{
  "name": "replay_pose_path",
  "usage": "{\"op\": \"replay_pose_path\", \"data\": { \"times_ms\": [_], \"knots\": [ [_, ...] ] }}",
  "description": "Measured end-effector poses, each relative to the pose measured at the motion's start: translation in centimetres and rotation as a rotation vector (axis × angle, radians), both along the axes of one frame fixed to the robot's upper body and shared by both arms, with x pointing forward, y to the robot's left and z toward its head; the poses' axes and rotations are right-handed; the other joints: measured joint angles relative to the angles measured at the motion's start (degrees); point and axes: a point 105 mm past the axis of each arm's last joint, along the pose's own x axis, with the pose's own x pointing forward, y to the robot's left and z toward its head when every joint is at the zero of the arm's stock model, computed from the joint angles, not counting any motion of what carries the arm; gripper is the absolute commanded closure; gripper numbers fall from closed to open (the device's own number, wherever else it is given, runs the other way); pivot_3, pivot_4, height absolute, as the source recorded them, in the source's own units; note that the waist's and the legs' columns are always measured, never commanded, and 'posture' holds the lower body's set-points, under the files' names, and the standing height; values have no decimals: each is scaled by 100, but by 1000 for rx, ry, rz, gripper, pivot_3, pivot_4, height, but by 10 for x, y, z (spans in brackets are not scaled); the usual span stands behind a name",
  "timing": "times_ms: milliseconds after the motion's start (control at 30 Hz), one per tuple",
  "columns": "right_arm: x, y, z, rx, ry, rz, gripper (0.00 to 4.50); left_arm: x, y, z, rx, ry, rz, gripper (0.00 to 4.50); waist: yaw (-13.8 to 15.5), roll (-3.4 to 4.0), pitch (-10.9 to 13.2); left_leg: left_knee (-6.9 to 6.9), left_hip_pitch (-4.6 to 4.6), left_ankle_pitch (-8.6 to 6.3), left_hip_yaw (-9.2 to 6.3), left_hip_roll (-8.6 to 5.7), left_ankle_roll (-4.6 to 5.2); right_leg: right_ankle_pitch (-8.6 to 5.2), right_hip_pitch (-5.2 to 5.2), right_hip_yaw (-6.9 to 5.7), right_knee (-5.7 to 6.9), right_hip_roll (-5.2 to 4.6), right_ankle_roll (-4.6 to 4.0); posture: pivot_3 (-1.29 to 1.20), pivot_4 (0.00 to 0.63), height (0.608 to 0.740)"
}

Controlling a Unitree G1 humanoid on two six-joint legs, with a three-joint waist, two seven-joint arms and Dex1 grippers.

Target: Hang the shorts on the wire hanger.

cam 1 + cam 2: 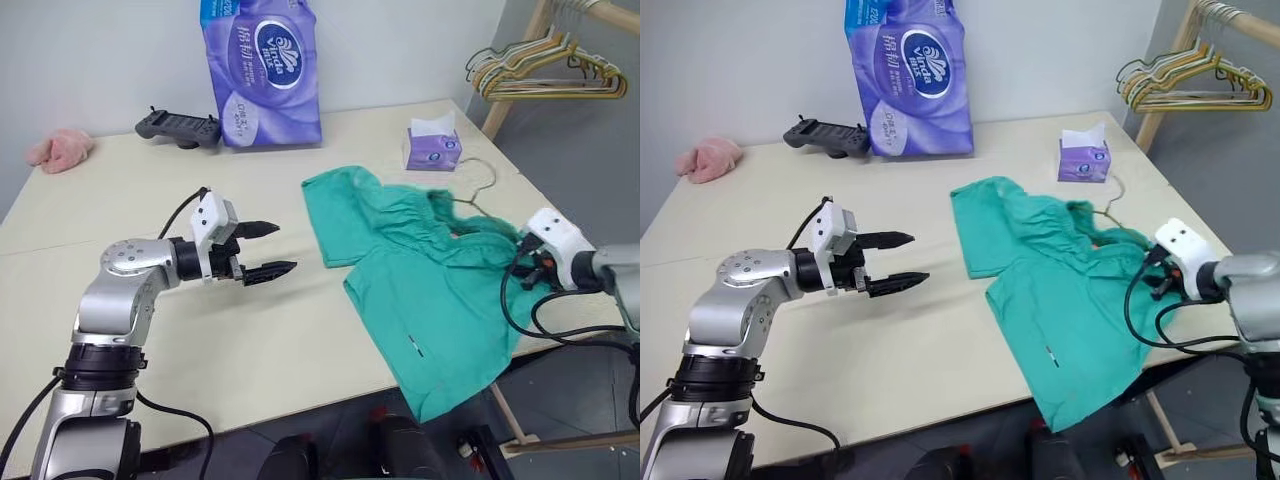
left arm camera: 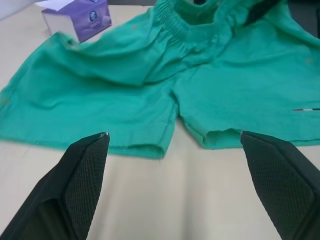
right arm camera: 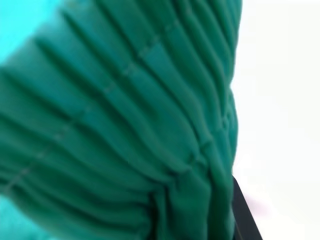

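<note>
- The table [image 1: 250,340] spans most of the head views; the shorts [image 1: 420,280] lie on its right part, one leg hanging over the near edge at lower right.
- The wire hanger [image 1: 478,190] lies just beyond the shorts' waistband, its hook toward the tissue box [image 1: 432,148] at upper right of the table.
- The tissue pack [image 1: 262,70] stands at top centre against the wall; the game controller [image 1: 178,127] lies just left of it.
- The pink cloth [image 1: 60,150] lies at the far left edge.
- The bunch of hangers [image 1: 545,70] hangs on a rack at upper right, off the table.
- The left gripper [image 1: 265,250] sits left of the shorts, apart from them; the right gripper [image 1: 528,268] is at the shorts' right edge.
</note>
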Motion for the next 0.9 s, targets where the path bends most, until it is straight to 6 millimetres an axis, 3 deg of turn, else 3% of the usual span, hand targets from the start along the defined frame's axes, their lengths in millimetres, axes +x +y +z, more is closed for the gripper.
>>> {"op": "replay_pose_path", "data": {
  "times_ms": [67, 233, 400, 667, 900],
  "knots": [
    [-5, -6, 6, 15, -32, -69, 4500, -2, -6, 4, -22, -10, -14, 68, 17, 3, -2, -2, 4, 0, 1, 1, 0, 0, 4, 1, -2, 0, 0, -195, 132, 740],
    [-27, -21, -2, 106, -79, -338, 4500, -20, -53, 5, -175, 25, -143, 68, 77, 5, -5, 4, 9, -1, 4, 0, 1, 0, 19, 7, -6, -1, 0, -225, 130, 740],
    [-42, -55, 2, 92, -173, -627, 4500, -36, -85, 11, -217, -24, -240, 68, 64, 24, -17, -2, 15, -1, 11, 2, 1, 0, 21, 11, -7, 1, 0, -251, 127, 740],
    [-67, -89, 10, 65, -253, -899, 4500, -44, -107, 32, -309, -125, -261, 68, 18, 65, -42, -5, 28, -6, 16, 4, 11, 0, 38, 13, -13, 6, 0, -280, 118, 740],
    [-82, -98, 6, 53, -259, -1005, 4500, -50, -121, 55, -426, -144, -272, 68, -67, 118, -74, -7, 68, -31, 17, 8, 54, -3, 86, 8, -33, 14, 5, -303, 112, 740]
  ]
}}
